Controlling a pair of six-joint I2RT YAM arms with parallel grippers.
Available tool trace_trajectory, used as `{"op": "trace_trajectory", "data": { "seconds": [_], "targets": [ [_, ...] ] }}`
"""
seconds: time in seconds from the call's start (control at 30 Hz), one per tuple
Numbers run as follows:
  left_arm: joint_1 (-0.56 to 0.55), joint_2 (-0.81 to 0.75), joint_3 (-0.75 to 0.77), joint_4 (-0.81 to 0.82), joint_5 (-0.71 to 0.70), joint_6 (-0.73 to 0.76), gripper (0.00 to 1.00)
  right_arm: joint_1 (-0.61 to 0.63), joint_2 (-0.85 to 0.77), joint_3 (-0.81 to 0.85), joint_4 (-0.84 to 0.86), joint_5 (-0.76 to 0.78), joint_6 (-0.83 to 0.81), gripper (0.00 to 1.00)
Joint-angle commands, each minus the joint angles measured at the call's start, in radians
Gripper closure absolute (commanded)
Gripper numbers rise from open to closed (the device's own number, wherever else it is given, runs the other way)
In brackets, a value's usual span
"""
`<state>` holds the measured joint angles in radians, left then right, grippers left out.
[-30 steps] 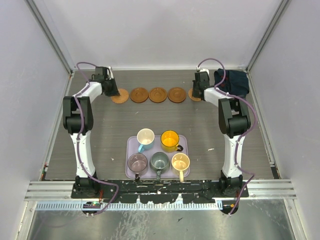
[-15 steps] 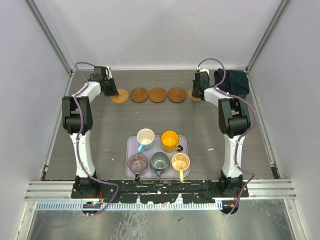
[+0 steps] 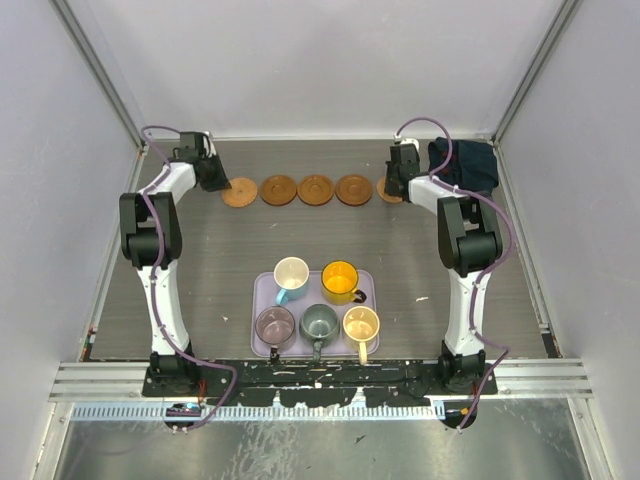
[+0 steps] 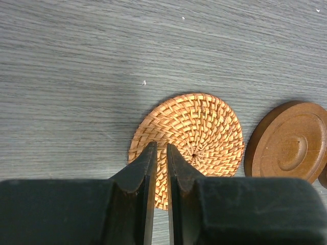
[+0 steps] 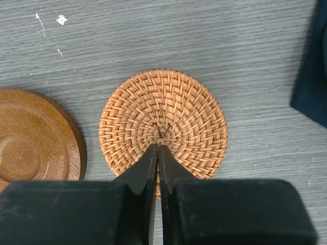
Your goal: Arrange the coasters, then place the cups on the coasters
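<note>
**Near – cups.** Five, upright and mouths up, on the lavender tray (image 3: pixel 257 300) between the arm bases.
- Front row: mauve cup (image 3: pixel 275 324), grey-green cup (image 3: pixel 319 322) and pale yellow cup (image 3: pixel 361 324), handles toward the near edge.
- Back row: light blue cup (image 3: pixel 291 273), handle near-left; orange-yellow cup (image 3: pixel 340 280), handle apparently near-right.
- None is on a coaster yet.

**Far – coasters.** Five discs lie flat, faces up, in one row running left to right across the far part of the table.
- Round, so no long axis of their own; the row is the only axis.
- Three wooden coasters (image 3: pixel 315 189) sit in the middle.
- The left woven coaster (image 4: pixel 188 143) and the right woven coaster (image 5: pixel 162 125) sit at the ends, each just beside its wooden neighbour with a thin gap.

**Left gripper** (image 4: pixel 157 153): over the left part of the left woven coaster, jaws drawn to a thin slit, nothing between them.

**Right gripper** (image 5: pixel 157 150): tips together near the centre of the right woven coaster, holding nothing. Whether either pair touches the weave cannot be told.

**Step in hand, as judged:** trimming the end coasters into line.
- Done well, this means a light downward press and a flat slide, not a lift.
- Match the gaps along the row.
- Keep the right disc off the dark blue cloth (image 5: pixel 311 76) just beside it.
</note>
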<state>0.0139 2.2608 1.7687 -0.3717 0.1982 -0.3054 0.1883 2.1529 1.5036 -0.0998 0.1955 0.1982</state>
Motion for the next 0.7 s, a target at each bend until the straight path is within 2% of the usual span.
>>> {"op": "trace_trajectory", "data": {
  "seconds": [0.0, 0.37, 0.53, 0.67],
  "targets": [
    [0.01, -0.015, 0.015, 0.025, 0.019, -0.014, 0.86, -0.004, -0.079, -0.023, 0.004, -0.01, 0.027, 0.9],
    [0.016, -0.062, -0.029, 0.133, 0.036, -0.027, 0.8, -0.003, -0.094, -0.052, 0.023, -0.016, 0.023, 0.89],
    [0.017, -0.106, -0.077, 0.196, 0.031, -0.031, 0.73, -0.003, -0.084, -0.021, 0.044, -0.026, -0.009, 0.83],
    [0.018, -0.163, -0.135, 0.255, 0.03, -0.032, 0.69, -0.005, -0.081, 0.011, 0.062, -0.024, -0.028, 0.82]
  ]
}}
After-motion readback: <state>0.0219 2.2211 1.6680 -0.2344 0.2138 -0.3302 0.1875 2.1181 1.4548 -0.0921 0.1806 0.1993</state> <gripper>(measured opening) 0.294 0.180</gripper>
